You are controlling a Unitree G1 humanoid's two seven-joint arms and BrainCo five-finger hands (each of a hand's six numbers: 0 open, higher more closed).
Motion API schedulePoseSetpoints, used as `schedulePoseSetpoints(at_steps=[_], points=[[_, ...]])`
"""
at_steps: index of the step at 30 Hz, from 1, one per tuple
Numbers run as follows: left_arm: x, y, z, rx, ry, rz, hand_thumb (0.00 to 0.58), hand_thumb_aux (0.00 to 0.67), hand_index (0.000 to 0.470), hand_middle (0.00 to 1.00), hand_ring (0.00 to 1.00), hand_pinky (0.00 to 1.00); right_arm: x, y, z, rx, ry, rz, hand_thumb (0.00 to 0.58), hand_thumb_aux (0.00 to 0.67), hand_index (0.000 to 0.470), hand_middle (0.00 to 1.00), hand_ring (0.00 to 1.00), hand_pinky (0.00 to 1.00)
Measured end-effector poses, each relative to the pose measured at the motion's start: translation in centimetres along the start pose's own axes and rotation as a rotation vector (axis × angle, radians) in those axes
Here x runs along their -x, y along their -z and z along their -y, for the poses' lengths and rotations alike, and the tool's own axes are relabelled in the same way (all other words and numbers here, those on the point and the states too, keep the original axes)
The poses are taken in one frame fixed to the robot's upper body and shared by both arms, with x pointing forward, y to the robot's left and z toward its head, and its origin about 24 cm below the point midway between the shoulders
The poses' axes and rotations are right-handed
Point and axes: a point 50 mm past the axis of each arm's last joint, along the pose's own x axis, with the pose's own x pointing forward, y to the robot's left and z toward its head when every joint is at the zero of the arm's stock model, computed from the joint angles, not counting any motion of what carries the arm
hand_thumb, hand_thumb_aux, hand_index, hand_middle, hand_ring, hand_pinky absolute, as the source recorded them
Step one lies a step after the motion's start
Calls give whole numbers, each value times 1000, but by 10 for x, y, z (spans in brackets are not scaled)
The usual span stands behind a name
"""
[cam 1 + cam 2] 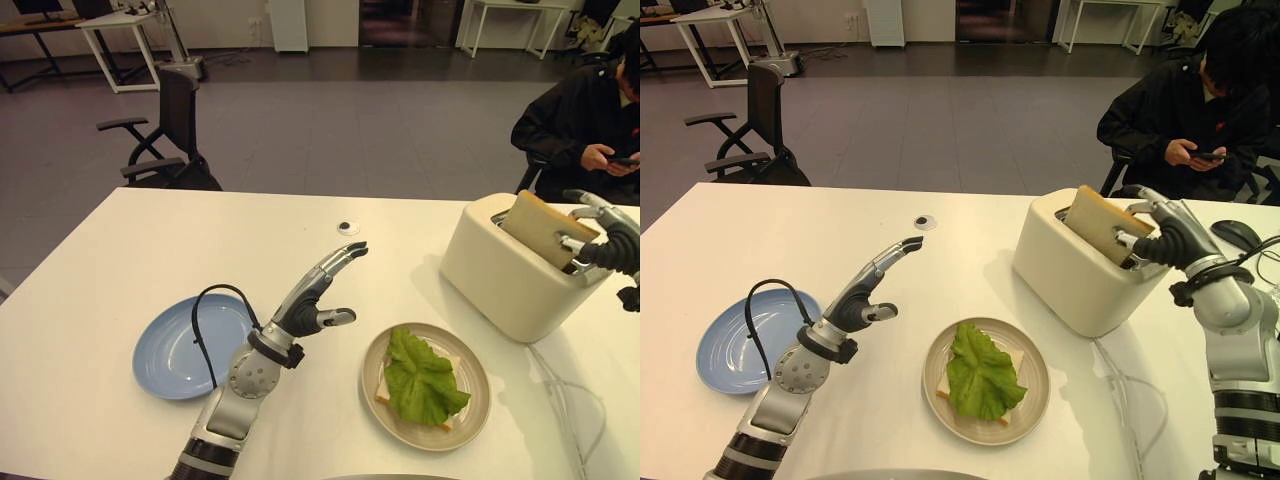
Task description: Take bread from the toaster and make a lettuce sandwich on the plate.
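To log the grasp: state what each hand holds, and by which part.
The right hand holds the bread slice by its right edge, where it sticks out of the toaster. The left hand holds nothing, fingers open.

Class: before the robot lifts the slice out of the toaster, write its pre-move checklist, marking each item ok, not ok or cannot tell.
1. Grasp: right hand closed on the bread slice: ok.
2. Slice sticks up, tilted, out of the toaster: ok.
3. Target: lettuce lies on the bottom slice on the beige plate: ok.
4. Path: left hand open, beside that plate, not over it: ok.
5. Grip firmness: cannot tell.
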Motion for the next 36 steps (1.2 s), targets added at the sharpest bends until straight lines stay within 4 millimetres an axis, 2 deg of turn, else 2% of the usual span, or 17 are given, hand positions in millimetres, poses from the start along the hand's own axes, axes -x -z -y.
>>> schedulePoseSetpoints(at_steps=[4,7,9,11,14,17,21,28,32,35,36], points=[[3,2,-9,-45,-26,4,0,0,0,0,0,0,4,-15,33,-269,-15,129,580,670,470,0,0,0],[7,-12,-35,-195,-130,105,0,0,0,0,0,0,12,-51,62,-328,-115,323,580,670,470,0,0,0],[10,-28,-48,-300,-201,216,0,0,0,0,0,0,19,-73,64,-366,-230,431,580,670,470,0,0,0],[13,-40,-49,-383,-200,287,0,0,0,0,0,0,25,-81,50,-405,-366,461,580,670,470,0,0,0],[19,-56,-41,-554,-142,384,0,0,0,0,0,0,32,-84,12,-448,-622,446,580,670,470,0,0,0],[25,-74,-25,-743,-71,489,0,0,0,0,0,0,36,-86,-31,-435,-827,402,580,670,470,0,0,0],[28,-84,-4,-850,-17,569,0,0,0,0,0,0,39,-85,-71,-412,-954,358,580,670,470,0,0,0],[32,-62,35,-955,182,579,0,0,0,0,0,0,41,-66,-124,-418,-1067,224,580,670,470,0,0,0],[40,-40,55,-993,329,542,0,0,0,0,0,0,38,-58,-137,-392,-1062,177,580,670,470,0,0,0],[46,-20,71,-999,453,500,0,0,0,0,0,0,38,-58,-142,-377,-1060,183,580,670,470,0,0,0],[48,-15,74,-1006,484,487,0,0,0,0,0,0,38,-59,-144,-364,-1062,181,555,531,372,0,0,0]])
